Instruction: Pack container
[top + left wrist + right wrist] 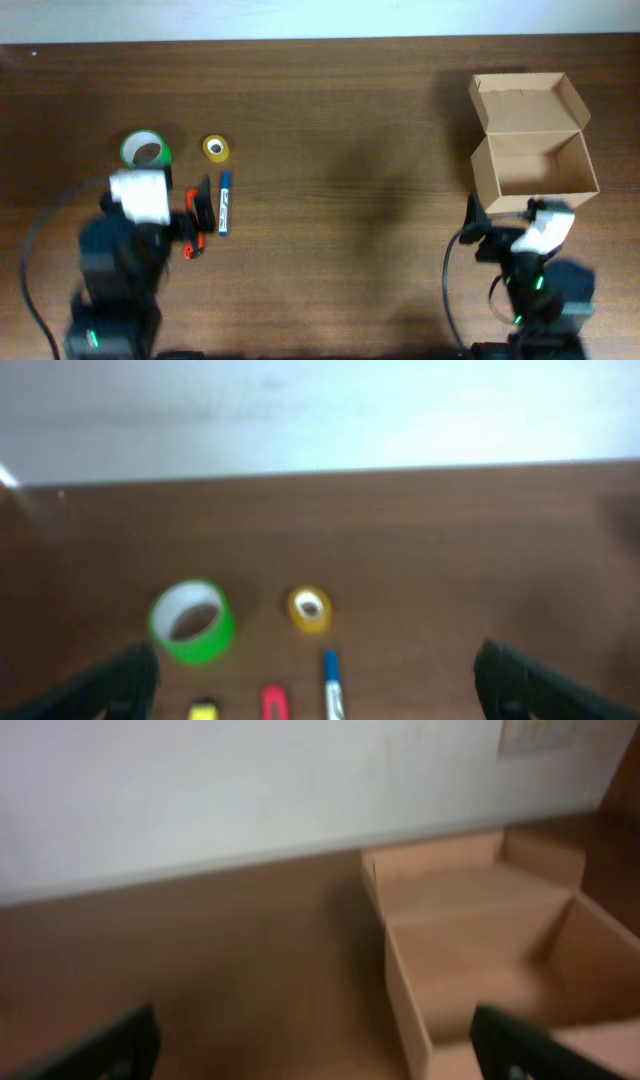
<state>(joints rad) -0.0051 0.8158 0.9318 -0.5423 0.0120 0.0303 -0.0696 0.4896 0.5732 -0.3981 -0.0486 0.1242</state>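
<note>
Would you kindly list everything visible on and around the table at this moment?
cardboard box: one, tan, far right of the table, lid open, nothing inside
green tape roll: one, green, far left
yellow tape roll: one, yellow, smaller, right of the green one
blue marker: one, blue and white, nearer than the yellow roll
pen-like items: count unclear, red and black, left of the marker, partly hidden by the left arm
table: one, dark brown wood
wall: white, beyond the far edge
left gripper: black, open, empty, facing the tape rolls
right gripper: black, open, empty, facing the box
</note>
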